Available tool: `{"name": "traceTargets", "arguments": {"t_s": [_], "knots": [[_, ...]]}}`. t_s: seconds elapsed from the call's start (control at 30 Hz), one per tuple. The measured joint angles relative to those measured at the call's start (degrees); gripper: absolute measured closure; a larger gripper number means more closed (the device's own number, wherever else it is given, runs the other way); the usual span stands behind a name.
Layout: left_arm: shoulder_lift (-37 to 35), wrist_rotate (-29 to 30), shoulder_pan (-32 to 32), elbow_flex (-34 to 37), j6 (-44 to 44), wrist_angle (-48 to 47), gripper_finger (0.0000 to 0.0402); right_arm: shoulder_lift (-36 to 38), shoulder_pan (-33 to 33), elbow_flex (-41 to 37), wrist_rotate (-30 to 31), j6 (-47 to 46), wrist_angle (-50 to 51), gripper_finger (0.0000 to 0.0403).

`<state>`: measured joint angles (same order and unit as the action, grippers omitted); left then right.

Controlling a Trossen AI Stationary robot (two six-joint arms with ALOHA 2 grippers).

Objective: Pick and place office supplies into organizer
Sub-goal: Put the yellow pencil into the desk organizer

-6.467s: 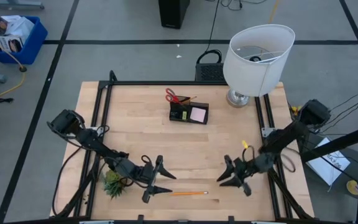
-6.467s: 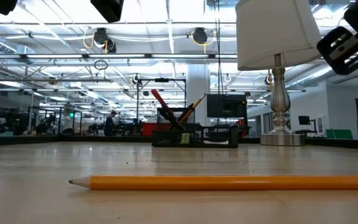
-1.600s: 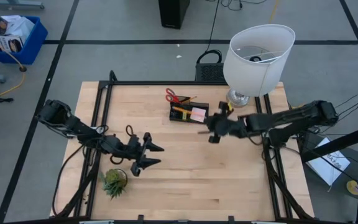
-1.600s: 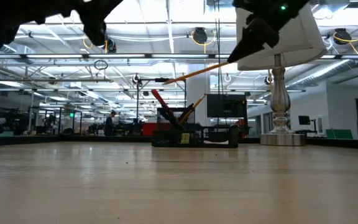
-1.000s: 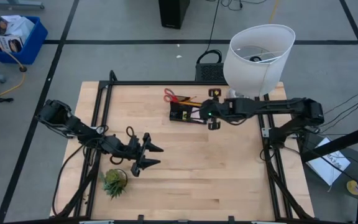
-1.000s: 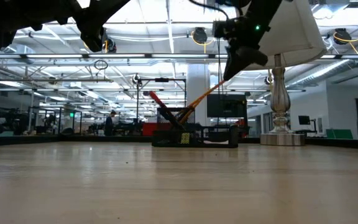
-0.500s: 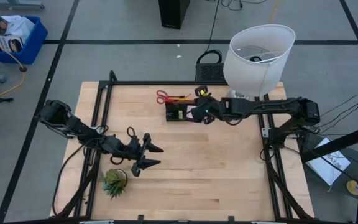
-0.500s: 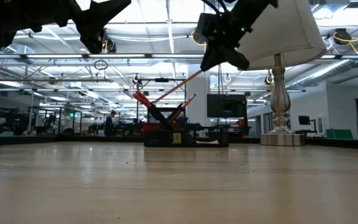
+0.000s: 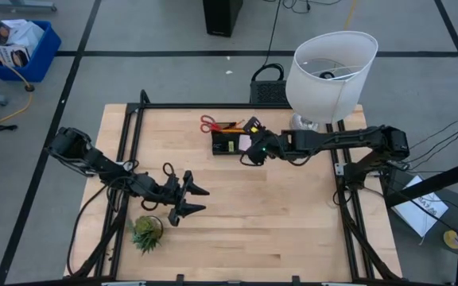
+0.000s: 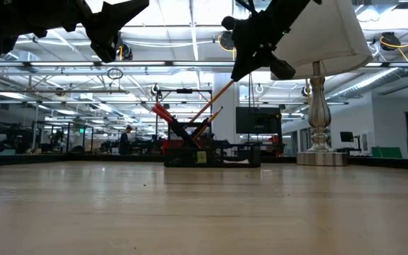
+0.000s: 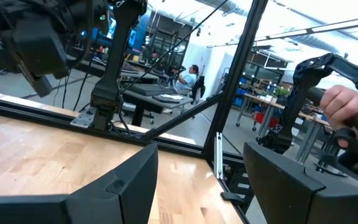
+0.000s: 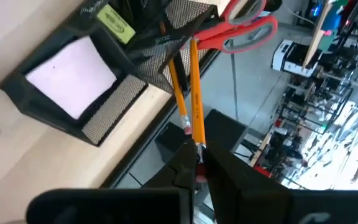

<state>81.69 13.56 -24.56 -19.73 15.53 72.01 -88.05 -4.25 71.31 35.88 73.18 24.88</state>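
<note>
The black mesh organizer [image 9: 229, 144] stands at the table's far middle. It holds red-handled scissors [image 12: 246, 28], a pink sticky-note pad [image 12: 73, 84] and an orange pencil [image 12: 178, 93]. My right gripper [image 9: 251, 144] hovers just right of and above the organizer [image 12: 135, 56], shut on a second orange pencil [image 12: 193, 87]. In the low view this pencil [image 10: 214, 99] slants down from the gripper [image 10: 243, 60] into the organizer [image 10: 211, 152]. My left gripper [image 9: 193, 199] waits open above the near left of the table. My right gripper pinches the orange pencil at its eraser end [image 12: 196, 130] between the two fingers. The fingers come from above and from the table's right, slanting down. The pencil tilts down to the left, and its pointed end [image 12: 191, 45] reaches into the organizer's tall compartment beside the other pencil.
A big white lamp [image 9: 328, 67] stands at the far right corner, close behind my right arm. A small green potted plant [image 9: 145, 232] sits at the near left edge, beside my left gripper [image 11: 197, 180]. Bare wood [image 9: 269, 214] lies across the middle and near right.
My right gripper has moved toward the table's far side and lifted the pencil from the table to over the organizer. The pencil now tilts more steeply. The organizer and its scissors have slid a little toward the table's left.
</note>
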Motion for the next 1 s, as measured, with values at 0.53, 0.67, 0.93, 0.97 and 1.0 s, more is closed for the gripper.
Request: {"name": "traceTargets", "arguments": {"t_s": [0.53, 0.67, 0.93, 0.97, 1.0], "knots": [[0.0, 0.02, 0.0, 0.0, 0.01, -1.0, 0.0158, -0.02, -1.75, 0.0, -1.4, 12.83, -11.33, 0.0309], [0.0, 0.02, 0.0, 0.0, 0.15, -1.45, 0.0158, -0.04, -1.81, -0.02, -3.21, 9.4, -11.86, 0.0279], [0.0, 0.01, 0.0, 0.0, 0.74, -1.61, 0.0158, -0.52, -2.83, -0.02, -2.21, -2.53, -13.85, 0.0256], [0.0, 0.0, 0.0, 0.0, 1.05, -1.64, 0.0158, -0.48, -2.81, -0.02, -1.18, -7.06, -13.47, 0.0257], [0.0, 0.0, 0.0, 0.0, 1.14, -1.66, 0.0158, -0.1, -2.8, -0.02, -0.71, -12.01, -12.41, 0.0258]]}}
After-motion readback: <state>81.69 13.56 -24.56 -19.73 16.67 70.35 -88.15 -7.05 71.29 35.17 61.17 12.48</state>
